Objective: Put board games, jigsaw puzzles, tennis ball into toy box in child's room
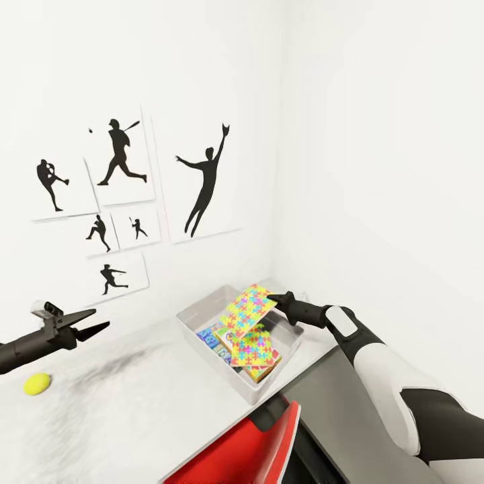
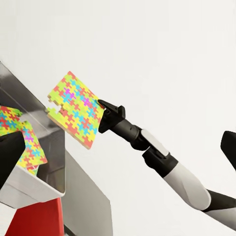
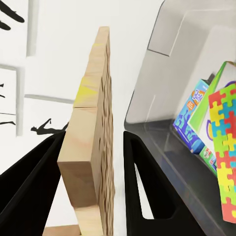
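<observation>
- While the right gripper (image 1: 274, 296) pinches a jigsaw puzzle (image 1: 250, 304) by its edge, the bright multicoloured board hangs tilted over the open toy box (image 1: 196, 310), which sits on the pale table (image 1: 134, 417) near the room's corner
- From the right wrist view, the two black fingers (image 3: 147, 187) press on either face of the puzzle's wooden slab (image 3: 91, 147), seen edge-on
- Inside the box a second jigsaw puzzle (image 1: 252, 346) lies on top of the other contents, with a blue-edged board game (image 1: 214, 334) showing beside it; the right wrist view catches the same puzzle (image 3: 223, 147) and game (image 3: 194, 118) leaning against the clear plastic wall (image 3: 196, 44)
- Seen from the left wrist view, the held puzzle (image 2: 74, 109) sits above the box opening, gripped at its edge by the right gripper (image 2: 102, 114)
- Left gripper (image 1: 94, 320) hovers above the table well apart from the box, its dark fingers spread with nothing between them
- Tennis ball (image 1: 37, 383), yellow-green, rests on the table just below the left gripper, apart from the box
- Black silhouettes of baseball players (image 1: 121, 154) hang on white panels along the wall behind
- Red chair back (image 1: 255, 444) stands at the table's near edge
</observation>
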You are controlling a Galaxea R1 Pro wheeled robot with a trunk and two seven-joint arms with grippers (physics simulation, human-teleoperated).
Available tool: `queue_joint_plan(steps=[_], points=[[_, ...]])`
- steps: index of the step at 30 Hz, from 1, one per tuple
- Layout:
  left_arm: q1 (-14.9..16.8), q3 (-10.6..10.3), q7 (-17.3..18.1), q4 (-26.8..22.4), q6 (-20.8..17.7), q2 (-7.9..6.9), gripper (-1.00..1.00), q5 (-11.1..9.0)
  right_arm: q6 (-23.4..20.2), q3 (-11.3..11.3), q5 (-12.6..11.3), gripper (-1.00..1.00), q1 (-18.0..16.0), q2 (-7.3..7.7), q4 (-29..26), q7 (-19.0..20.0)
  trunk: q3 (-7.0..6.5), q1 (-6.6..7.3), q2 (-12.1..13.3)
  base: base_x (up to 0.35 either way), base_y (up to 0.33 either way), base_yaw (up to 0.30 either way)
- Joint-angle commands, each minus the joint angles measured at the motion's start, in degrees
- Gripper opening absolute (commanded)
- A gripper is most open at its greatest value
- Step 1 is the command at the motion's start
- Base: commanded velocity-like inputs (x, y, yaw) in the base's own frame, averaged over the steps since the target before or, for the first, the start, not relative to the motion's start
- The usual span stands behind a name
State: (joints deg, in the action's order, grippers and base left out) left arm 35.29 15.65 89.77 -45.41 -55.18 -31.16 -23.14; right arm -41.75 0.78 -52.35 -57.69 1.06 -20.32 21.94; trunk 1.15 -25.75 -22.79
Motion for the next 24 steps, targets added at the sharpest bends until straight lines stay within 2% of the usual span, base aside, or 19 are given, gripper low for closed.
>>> queue_joint_plan(steps=[1, 24], points=[[0.0, 0.0, 0.2, 0.0, -0.6, -0.02, 1.0, 0.0, -0.2, 0.1, 0.0, -1.0, -0.1, 0.01, 0.0, 0.2, 0.22, -0.03, -0.1, 0.0, 0.0, 0.0], [0.0, 0.3, 0.2, -3.0, -0.7, -0.04, 1.0, -0.1, -0.2, 0.0, 0.1, -1.0, 0.0, 0.0, 0.0, 0.4, 2.37, -0.03, -0.1, 0.0, 0.0, 0.022]])
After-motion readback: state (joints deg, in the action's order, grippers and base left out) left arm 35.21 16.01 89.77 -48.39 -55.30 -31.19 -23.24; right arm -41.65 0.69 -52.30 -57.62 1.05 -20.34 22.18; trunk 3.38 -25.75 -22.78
